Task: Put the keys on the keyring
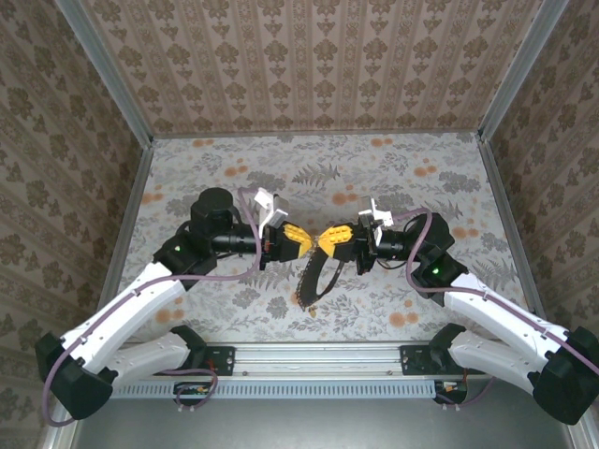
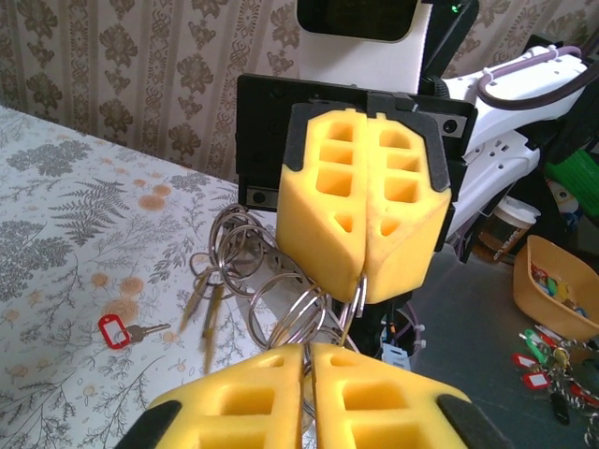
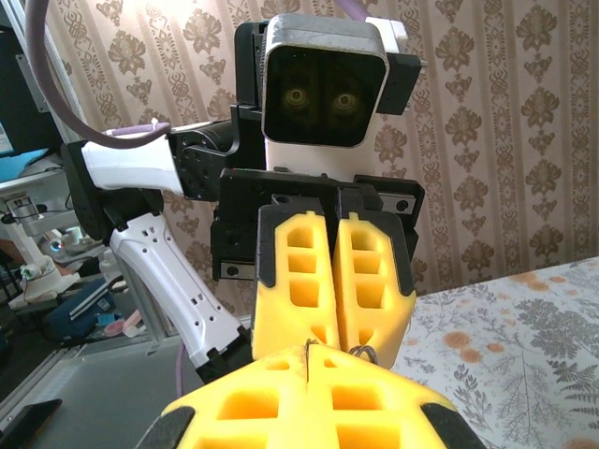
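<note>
Nothing legible shows in any view. On the surface (image 2: 56,243), at about 8 o'clock in the left wrist view, the red key tag (image 2: 116,330) has a white label window, too small to show any writing. At 3 o'clock in that view, off the surface, a paper cup (image 2: 510,232) carries a dark band whose print is too blurred to read. At 4 o'clock, the coloured tags (image 2: 554,281) in the orange tub (image 2: 533,301) and the loose red tags (image 2: 535,369) below it are too small to read.
</note>
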Robot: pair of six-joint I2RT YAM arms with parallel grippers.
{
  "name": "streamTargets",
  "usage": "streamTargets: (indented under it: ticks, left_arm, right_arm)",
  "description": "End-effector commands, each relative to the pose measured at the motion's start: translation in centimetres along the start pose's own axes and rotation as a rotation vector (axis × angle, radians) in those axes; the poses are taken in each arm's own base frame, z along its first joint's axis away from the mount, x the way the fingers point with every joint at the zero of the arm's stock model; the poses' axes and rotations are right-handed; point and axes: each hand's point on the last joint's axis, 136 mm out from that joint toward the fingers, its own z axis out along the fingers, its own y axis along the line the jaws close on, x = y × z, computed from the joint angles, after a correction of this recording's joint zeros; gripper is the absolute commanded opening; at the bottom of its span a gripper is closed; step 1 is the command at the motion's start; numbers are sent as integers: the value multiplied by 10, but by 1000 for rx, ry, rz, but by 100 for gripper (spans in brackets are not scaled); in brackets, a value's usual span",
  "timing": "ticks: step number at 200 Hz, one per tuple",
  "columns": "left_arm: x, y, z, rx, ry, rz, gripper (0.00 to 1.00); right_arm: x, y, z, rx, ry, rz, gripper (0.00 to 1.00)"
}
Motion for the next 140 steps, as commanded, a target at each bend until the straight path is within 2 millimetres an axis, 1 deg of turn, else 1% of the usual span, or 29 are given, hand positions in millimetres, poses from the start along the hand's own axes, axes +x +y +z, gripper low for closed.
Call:
streamTargets:
  ticks: [1, 16, 29, 61, 104, 140]
  left_arm:
    - [-17, -27, -9, 67, -27, 59, 16]
    - [-18, -31, -13, 65, -26, 69, 21]
    - [-18, -33, -16, 57, -29, 75, 23]
    - [-22, -38, -19, 70, -47, 91, 21]
    - [-21, -40, -11, 95, -39, 99, 20]
    - [-26, -39, -7, 107, -52, 104, 20]
  right_arm:
    - [-15, 11, 2, -46, -34, -42, 0]
    - [-16, 12, 1, -42, -41, -44, 0]
    - [-18, 13, 0, -40, -48, -47, 0]
    - [-18, 13, 0, -43, -55, -45, 0]
    - [-19, 14, 1, -50, -57, -48, 0]
    - [-18, 13, 2, -51, -55, -46, 0]
